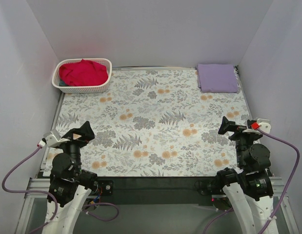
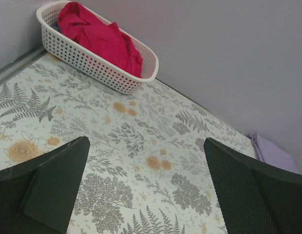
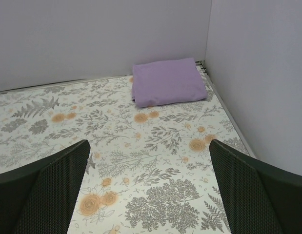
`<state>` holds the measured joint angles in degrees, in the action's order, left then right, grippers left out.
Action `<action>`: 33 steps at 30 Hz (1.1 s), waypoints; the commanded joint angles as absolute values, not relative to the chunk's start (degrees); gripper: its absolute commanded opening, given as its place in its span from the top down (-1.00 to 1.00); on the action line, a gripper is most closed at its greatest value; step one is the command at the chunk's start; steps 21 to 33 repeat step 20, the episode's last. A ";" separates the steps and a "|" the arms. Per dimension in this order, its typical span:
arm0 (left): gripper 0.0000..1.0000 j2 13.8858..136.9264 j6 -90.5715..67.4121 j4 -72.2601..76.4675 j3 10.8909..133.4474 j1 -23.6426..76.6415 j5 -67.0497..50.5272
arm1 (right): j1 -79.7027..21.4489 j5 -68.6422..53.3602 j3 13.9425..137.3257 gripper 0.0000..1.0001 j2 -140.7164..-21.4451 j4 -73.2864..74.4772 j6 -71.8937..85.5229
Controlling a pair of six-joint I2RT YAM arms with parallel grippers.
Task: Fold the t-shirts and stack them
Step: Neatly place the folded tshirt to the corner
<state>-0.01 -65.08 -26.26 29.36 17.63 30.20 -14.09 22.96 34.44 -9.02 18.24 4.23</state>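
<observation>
Left gripper and right gripper stood spread wide, gripping nothing. Red t-shirt lay in basket at 11 o'clock; lavender t-shirt folded at 1 o'clock.

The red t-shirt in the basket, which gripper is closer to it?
Left. The left gripper hovers near-left, directly in line with the red t-shirt at far-left; the right gripper sits near-right, diagonally opposite.

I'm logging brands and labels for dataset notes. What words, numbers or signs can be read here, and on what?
No readable text. The red t-shirt, folded lavender t-shirt, white lattice basket and floral table cover bear no writing.
Any marks on the left arm or right arm are too small to read.
</observation>
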 commanded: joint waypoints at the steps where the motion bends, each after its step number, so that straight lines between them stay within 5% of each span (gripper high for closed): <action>1: -0.96 -5.36 -63.28 -21.80 26.99 17.40 30.23 | -14.76 21.63 33.23 -0.97 -6.16 13.01 3.43; 33: -0.97 1.40 -61.79 -18.99 25.84 17.40 29.97 | -16.43 16.70 28.39 -0.97 -1.50 9.67 4.13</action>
